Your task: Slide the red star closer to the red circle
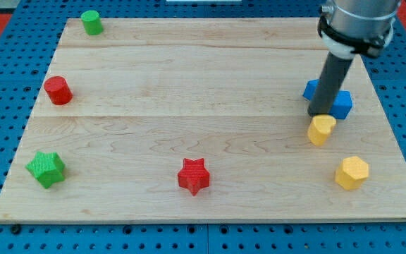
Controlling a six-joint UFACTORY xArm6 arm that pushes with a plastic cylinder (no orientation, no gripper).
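Observation:
The red star (193,176) lies near the view's bottom, a little left of centre. The red circle (58,90) stands at the view's left edge of the board, well up and to the left of the star. My tip (321,114) is at the view's right, far from both red blocks. It stands just above a small yellow block (321,130) and in front of a blue block (335,99), which the rod partly hides.
A green circle (91,22) sits at the top left, a green star (46,168) at the bottom left and a yellow hexagon (351,172) at the bottom right. The wooden board (203,77) lies on a blue pegboard.

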